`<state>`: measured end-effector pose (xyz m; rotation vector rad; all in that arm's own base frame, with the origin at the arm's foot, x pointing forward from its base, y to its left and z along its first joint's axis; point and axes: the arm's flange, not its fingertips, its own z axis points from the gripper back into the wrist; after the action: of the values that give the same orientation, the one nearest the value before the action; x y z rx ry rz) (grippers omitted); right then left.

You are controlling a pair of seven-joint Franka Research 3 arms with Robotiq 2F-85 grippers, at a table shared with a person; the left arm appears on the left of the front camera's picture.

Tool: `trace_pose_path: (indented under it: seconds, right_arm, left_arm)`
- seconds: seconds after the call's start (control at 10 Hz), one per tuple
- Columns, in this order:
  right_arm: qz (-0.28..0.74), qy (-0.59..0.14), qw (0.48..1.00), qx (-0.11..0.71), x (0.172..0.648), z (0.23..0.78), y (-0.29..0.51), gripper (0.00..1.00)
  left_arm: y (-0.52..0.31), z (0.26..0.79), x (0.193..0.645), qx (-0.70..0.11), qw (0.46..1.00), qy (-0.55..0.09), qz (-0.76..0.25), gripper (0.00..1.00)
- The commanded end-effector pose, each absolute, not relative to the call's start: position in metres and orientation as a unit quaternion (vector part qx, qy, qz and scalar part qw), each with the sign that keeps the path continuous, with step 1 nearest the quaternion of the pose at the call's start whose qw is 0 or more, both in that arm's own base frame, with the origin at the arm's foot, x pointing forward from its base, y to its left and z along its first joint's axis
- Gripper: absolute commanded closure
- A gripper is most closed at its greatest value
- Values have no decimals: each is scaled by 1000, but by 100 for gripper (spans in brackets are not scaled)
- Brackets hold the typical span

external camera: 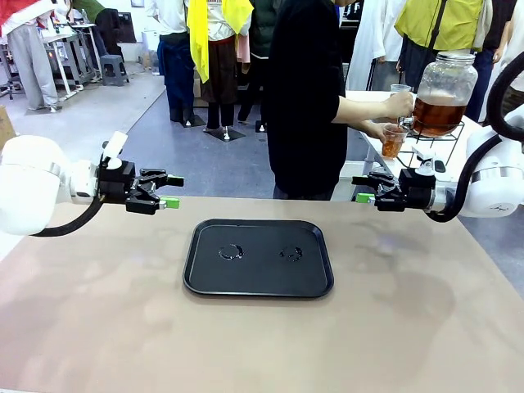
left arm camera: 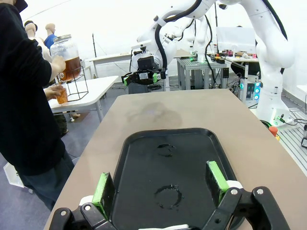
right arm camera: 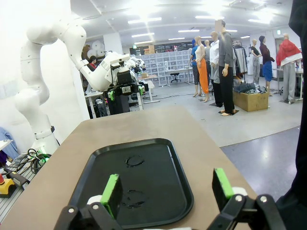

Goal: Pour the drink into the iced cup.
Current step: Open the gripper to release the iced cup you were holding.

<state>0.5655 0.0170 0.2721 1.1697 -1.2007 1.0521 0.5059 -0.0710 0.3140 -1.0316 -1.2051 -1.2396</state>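
Side table beyond, drink (external camera: 392, 146) in person's cup, far from both open jaws

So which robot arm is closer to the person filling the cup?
The right arm, probably. Its open fingers hang at the table's right side, close below the person's hand holding the cup at the jar. The left fingers, also open, hang far across the tray.

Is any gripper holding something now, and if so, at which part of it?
No. The left gripper and the right gripper are both open and empty, on either side above the tray.
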Motion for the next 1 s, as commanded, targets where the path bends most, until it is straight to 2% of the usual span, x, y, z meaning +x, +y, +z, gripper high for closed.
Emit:
trace_pose_path:
  seconds: [0.0, 0.9]
  right_arm:
    - [441, -510, 548, 495, 566, 275, 18, 0]
    - [441, -510, 548, 495, 566, 275, 18, 0]
  left_arm:
    - [-72, 315, 506, -432, 536, -504, -522, 0]
    - [-72, 315, 506, -432, 536, -504, -522, 0]
